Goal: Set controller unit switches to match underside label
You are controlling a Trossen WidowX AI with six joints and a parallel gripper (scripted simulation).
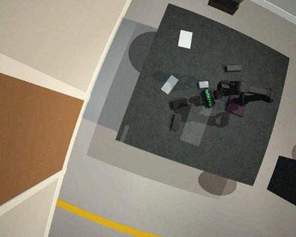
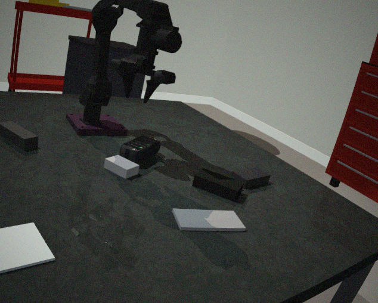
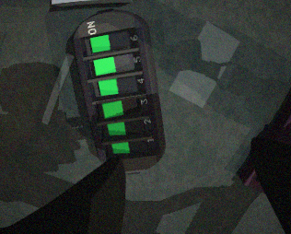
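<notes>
The dark grey controller unit (image 1: 206, 99) (image 2: 137, 152) (image 3: 154, 101) sits upright on the bench (image 1: 231, 153) (image 2: 78, 195), so its underside label is hidden. In the wrist view all six rockers show green ends on the side marked ON and dark ends beside the numbers. Rocker 5 (image 3: 105, 65) has a brighter green face and a paler dark end than the others; which end of each rocker is down is hard to tell. My gripper (image 2: 136, 99) (image 3: 189, 157) is open and empty, raised above the bench. In the wrist view one fingertip overlaps the unit's edge below rocker 1 (image 3: 121, 147).
A small white block (image 1: 203, 84) (image 2: 116, 166) stands close to the unit. Two dark blocks (image 1: 179, 103) (image 1: 175, 121) and a pale flat plate (image 1: 169, 84) (image 2: 208, 219) lie farther out. Another dark block (image 1: 233, 67) and a white plate (image 1: 185, 39) also lie on the bench.
</notes>
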